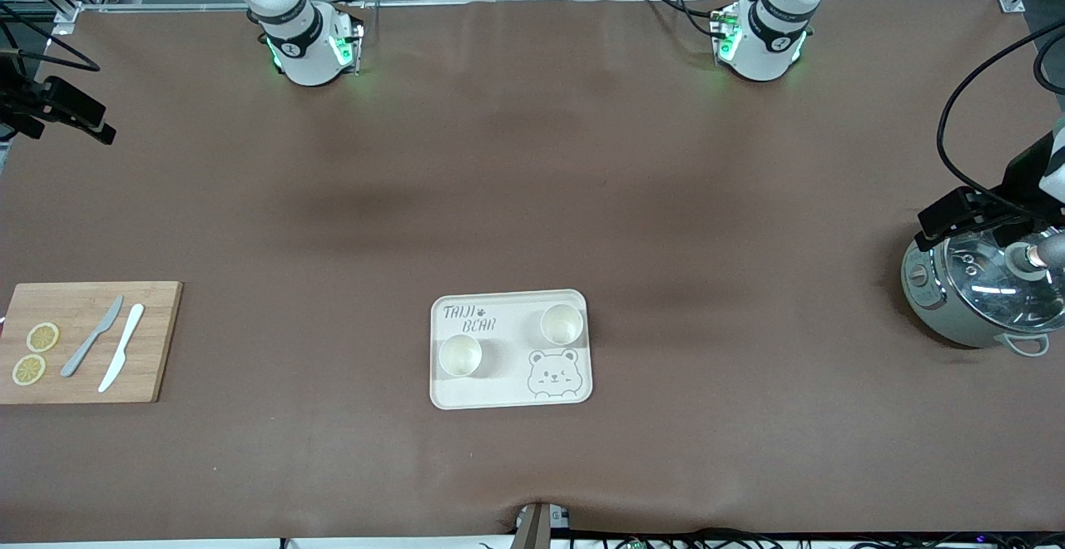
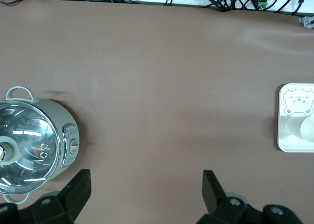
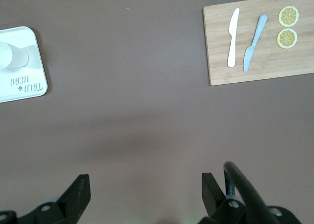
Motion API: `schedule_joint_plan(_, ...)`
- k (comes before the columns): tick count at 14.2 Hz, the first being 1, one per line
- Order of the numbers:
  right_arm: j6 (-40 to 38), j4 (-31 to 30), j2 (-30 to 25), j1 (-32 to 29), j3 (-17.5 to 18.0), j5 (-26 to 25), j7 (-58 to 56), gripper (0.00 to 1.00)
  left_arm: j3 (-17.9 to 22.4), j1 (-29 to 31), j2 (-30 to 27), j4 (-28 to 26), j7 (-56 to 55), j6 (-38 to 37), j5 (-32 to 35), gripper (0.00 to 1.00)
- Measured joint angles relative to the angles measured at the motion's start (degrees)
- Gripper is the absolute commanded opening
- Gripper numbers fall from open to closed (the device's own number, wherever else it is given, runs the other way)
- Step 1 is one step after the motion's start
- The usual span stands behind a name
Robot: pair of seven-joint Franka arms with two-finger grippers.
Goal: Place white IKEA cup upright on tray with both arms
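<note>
The cream tray [image 1: 499, 395] printed "TAIJI BEAR" lies near the middle of the table. Two white cups stand upright on it, one [image 1: 460, 355] nearer the right arm's end and one [image 1: 562, 323] nearer the left arm's end. My left gripper [image 2: 145, 174] is open and empty, high over bare table beside the pot; the tray [image 2: 285, 136] shows at the edge of the left wrist view. My right gripper [image 3: 144, 177] is open and empty, high over bare table; the right wrist view shows the tray [image 3: 29, 87] with one cup [image 3: 12, 56].
A grey-green pot with a glass lid [image 1: 973, 291] stands at the left arm's end, also in the left wrist view [image 2: 29, 145]. A wooden cutting board [image 1: 150, 316] with two knives and two lemon slices lies at the right arm's end, also in the right wrist view [image 3: 265, 67].
</note>
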Motion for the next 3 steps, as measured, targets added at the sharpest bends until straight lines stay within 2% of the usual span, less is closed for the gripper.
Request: schedule_joint_plan(3, 0.0, 0.2, 0.0, 0.0, 0.0, 0.0, 0.0, 1.0, 0.0, 0.0, 0.0, 0.0, 0.0, 0.0, 0.0, 1.0)
